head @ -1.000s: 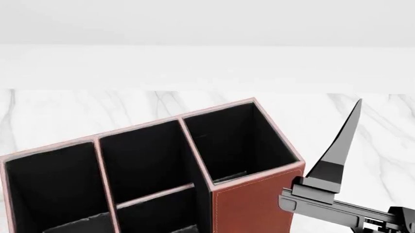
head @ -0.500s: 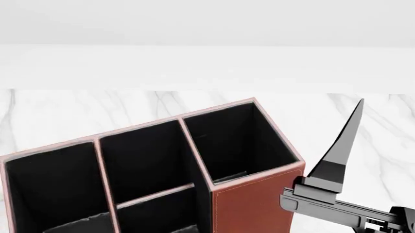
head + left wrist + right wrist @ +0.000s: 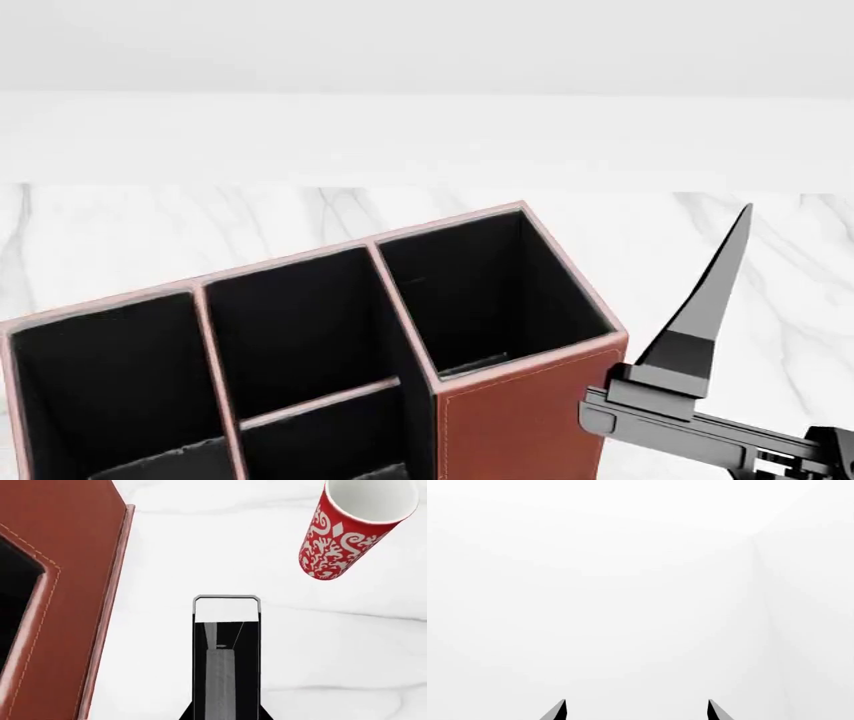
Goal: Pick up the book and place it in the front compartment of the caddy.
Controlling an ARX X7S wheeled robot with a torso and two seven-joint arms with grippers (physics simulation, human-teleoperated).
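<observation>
In the left wrist view my left gripper [image 3: 225,716] is shut on the book [image 3: 225,650], a thin black hardback seen edge-on with pale pages between its covers. The book hangs over the white marble top, apart from the reddish-brown caddy [image 3: 67,580] on one side. In the head view the caddy [image 3: 514,420] shows its pale pink rims and black compartments; the book and left gripper are out of that view. My right gripper [image 3: 636,707] is open and empty, facing a white wall. Its finger [image 3: 707,310] points up just right of the caddy.
A red-and-white patterned mug [image 3: 350,530] stands on the marble table [image 3: 200,545] beyond the book, away from the caddy. The marble top [image 3: 160,230] runs behind the caddy to a white wall.
My right gripper has drifted very slightly to the right in the head view. The caddy has not moved.
</observation>
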